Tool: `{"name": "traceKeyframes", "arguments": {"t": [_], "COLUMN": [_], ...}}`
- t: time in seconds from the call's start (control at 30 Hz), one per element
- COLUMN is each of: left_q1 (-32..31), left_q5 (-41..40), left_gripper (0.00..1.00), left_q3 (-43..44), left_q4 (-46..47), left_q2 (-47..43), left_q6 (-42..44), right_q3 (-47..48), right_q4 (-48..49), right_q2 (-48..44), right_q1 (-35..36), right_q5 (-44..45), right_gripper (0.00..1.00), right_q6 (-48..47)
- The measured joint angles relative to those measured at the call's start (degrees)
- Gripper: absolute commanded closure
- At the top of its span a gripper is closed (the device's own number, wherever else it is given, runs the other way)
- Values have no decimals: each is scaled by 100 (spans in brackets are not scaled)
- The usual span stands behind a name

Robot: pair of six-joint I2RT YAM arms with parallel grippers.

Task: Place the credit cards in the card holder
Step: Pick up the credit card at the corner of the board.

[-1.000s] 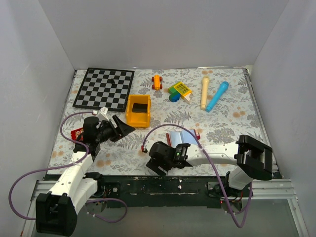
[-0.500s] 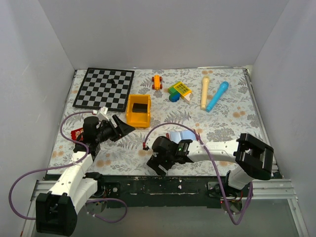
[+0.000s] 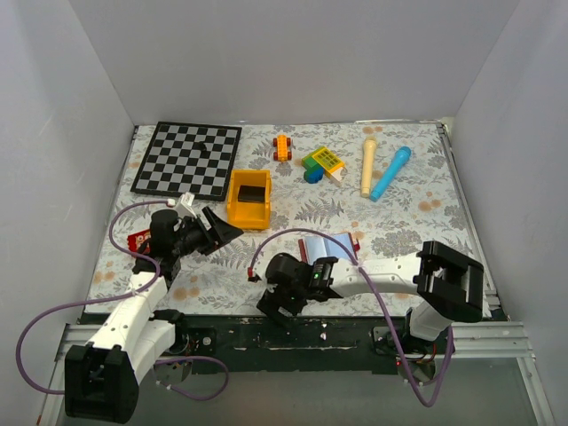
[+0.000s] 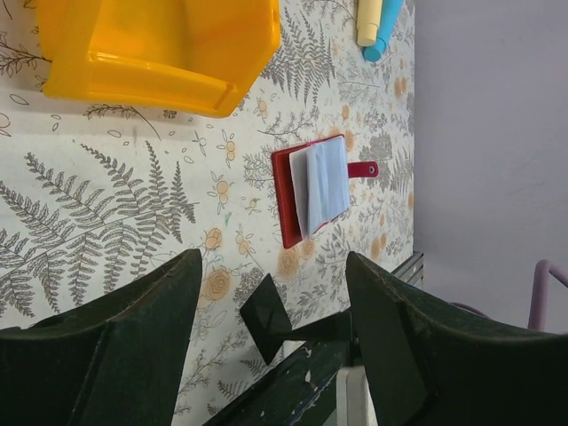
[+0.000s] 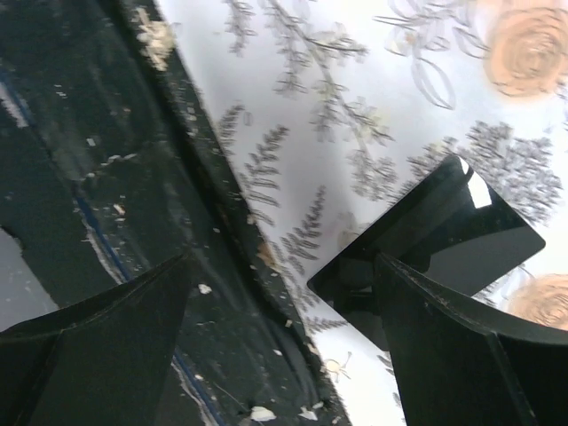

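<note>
Slanting beneath the right gripper, jaws spread, lies one credit card; one card holder beyond the left gripper, jaws spread.

A chessboard at upper left, a yellow bin at centre and the open card holder below are carried by the floral table.

Left tool hangs higher, right tool low, jaws apart.

Soft, even overhead light, faint shadows; wrist views dark and blurred at the near edges.
</note>
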Motion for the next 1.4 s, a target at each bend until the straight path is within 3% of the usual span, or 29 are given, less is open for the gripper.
{"name": "traceKeyframes", "arguments": {"t": [0.3,0.73,1.4], "left_q1": [0,0,0], "left_q5": [9,15,37], "left_gripper": [34,34,34], "left_q3": [-48,-48,-63], "left_q4": [0,17,127], "left_q2": [0,0,144], "left_q6": [-22,-26,-63], "right_q3": [221,616,920], "right_q4": [-7,-839,-1233], "right_q2": [195,192,826], "right_q1": [584,603,739], "right_q5": [155,1521,2061], "right_gripper": [7,7,6], "right_q6": [247,415,409]}}
